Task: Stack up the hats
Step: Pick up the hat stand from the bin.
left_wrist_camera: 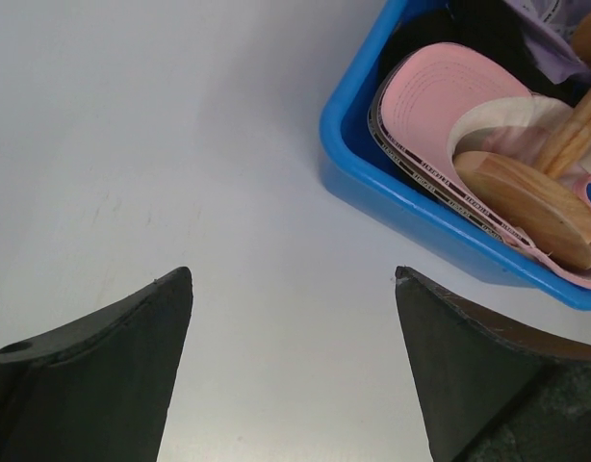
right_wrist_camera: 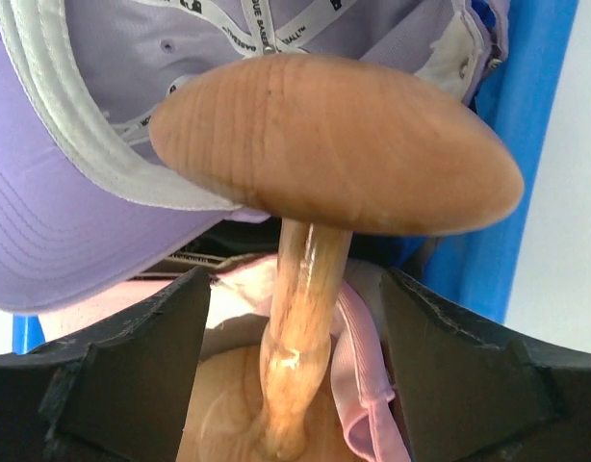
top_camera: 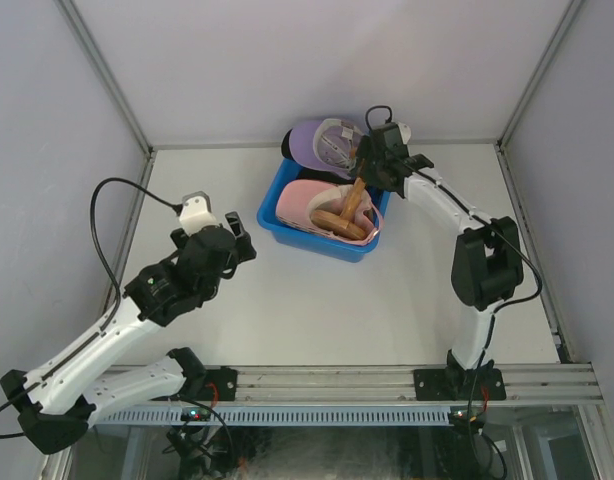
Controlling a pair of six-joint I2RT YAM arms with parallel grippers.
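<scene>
Lavender cap (right_wrist_camera: 103, 192): upturned, at bin's (left_wrist_camera: 411, 202) far rim; tape (right_wrist_camera: 267, 34) reads "BASEBALL".
Pink cap (left_wrist_camera: 440, 96): in bin, under wooden stand (right_wrist_camera: 344, 144).
Left gripper (left_wrist_camera: 292, 274): wide, above surface (left_wrist_camera: 180, 144).
Right gripper (right_wrist_camera: 295, 279): wide, astride stand's stem.

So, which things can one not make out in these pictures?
- Top view: what lies under the pink cap in the blue bin; the cap and the wooden stand cover it.
- Top view: the dark cloth below the lavender cap; only an edge shows, so its kind is unclear.
- Left wrist view: much of the bin, cut off by the top and right edges.
</scene>
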